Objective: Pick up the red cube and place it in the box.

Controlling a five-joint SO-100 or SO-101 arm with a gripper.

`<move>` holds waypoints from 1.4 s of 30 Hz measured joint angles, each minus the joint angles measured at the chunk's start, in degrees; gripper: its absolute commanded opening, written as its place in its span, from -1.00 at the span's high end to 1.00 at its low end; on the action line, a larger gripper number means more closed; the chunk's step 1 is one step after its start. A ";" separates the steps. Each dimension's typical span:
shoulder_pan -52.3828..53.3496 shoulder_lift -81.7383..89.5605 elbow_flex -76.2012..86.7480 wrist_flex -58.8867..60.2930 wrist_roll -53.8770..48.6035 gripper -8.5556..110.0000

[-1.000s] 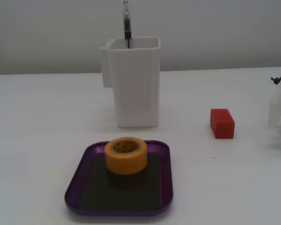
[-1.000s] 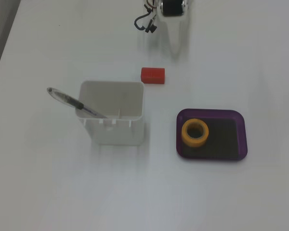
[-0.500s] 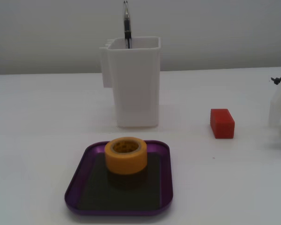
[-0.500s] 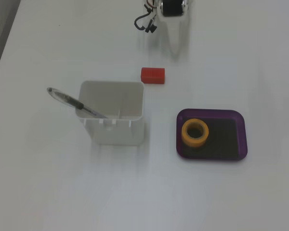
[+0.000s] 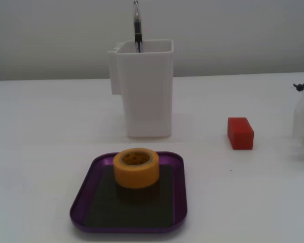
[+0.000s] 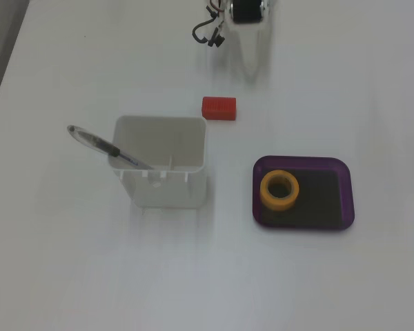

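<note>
Still untouched: small ribbed red plastic cube (image 6: 219,108) lying flat on the white table (image 6: 69,276), just beyond the tall white plastic container (image 6: 167,169) holding a pen (image 6: 103,146). Well apart from the shallow purple metal tray (image 6: 303,192), already carrying an orange-yellow tape roll (image 6: 279,189). White arm (image 6: 252,41) barely in frame, gripper impossible to judge, open or closed. Best approached from above, pinching across the narrow sides, then aiming for bare black floor beside the roll.
</note>
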 measured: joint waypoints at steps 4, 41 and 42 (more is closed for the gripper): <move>0.18 0.00 -1.14 -0.53 -0.26 0.81; 6.68 -87.10 -62.23 7.65 -9.14 0.37; 6.50 -87.89 -62.67 7.73 -9.84 0.37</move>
